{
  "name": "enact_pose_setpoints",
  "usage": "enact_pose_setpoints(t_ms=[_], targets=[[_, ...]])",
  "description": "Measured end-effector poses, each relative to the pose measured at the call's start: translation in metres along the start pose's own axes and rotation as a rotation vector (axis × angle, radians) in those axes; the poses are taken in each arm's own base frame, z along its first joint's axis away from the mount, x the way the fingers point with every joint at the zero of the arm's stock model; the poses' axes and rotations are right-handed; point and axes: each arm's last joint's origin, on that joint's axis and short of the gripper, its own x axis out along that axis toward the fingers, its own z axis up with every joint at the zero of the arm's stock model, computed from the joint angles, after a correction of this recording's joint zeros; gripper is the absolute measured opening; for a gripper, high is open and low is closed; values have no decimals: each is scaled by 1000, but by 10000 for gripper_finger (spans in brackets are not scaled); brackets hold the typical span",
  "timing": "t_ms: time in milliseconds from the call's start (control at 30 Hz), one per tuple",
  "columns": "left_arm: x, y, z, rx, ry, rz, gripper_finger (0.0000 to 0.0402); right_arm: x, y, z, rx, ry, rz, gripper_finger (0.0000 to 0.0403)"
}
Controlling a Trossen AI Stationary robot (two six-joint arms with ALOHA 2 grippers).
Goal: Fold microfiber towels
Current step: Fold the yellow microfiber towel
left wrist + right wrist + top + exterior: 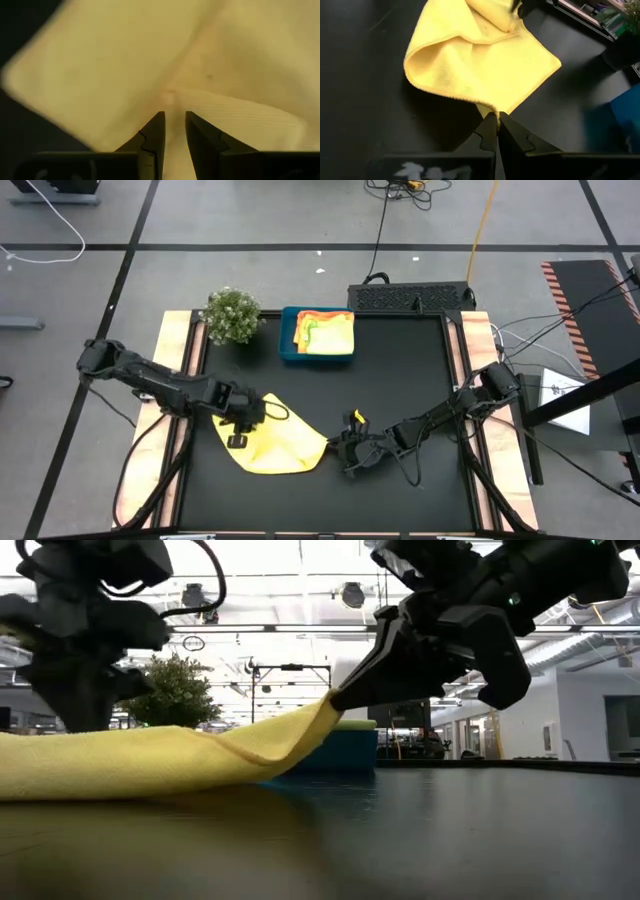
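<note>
A yellow microfiber towel lies partly doubled over on the black table, near its front. My left gripper stands over the towel's left part, its fingers nearly together with cloth running in between them. My right gripper is shut on the towel's right corner and holds it off the table; the towel slopes down from there to the left. More folded towels, yellow, orange and green, lie in the blue tray at the back. My left gripper pinches a raised ridge of the towel between its two fingers, coming steeply from above. In the right wrist view that bunched cloth stands up from the rest of the towel; how many layers, I cannot tell. My right gripper pinches the towel's right corner at the free ends of its two fingers, slanting down from the table's right side. The corner is lifted clear, and the cloth runs down from it to the table.
A small green plant stands left of the blue tray at the back. A black box sits at the far edge. Wooden strips line both sides of the black table top.
</note>
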Motion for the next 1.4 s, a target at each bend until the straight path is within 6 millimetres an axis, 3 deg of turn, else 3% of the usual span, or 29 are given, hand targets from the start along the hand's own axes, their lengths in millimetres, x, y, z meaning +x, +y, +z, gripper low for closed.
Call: enact_pose_setpoints(t_ms=[233, 600, 967, 1400], targets=[[-19, 19, 2, -31, -93, -96, 77, 0, 0, 0, 1, -2, 1, 0], [13, 47, -28, -166, -69, -255, 77, 0, 0, 1, 8, -8, 1, 0], [13, 34, -20, -114, -138, -448, 77, 0, -1, 1, 12, -12, -2, 0], [15, 24, -21, -179, -95, -419, 76, 1, -2, 1, 15, -11, -5, 0]])
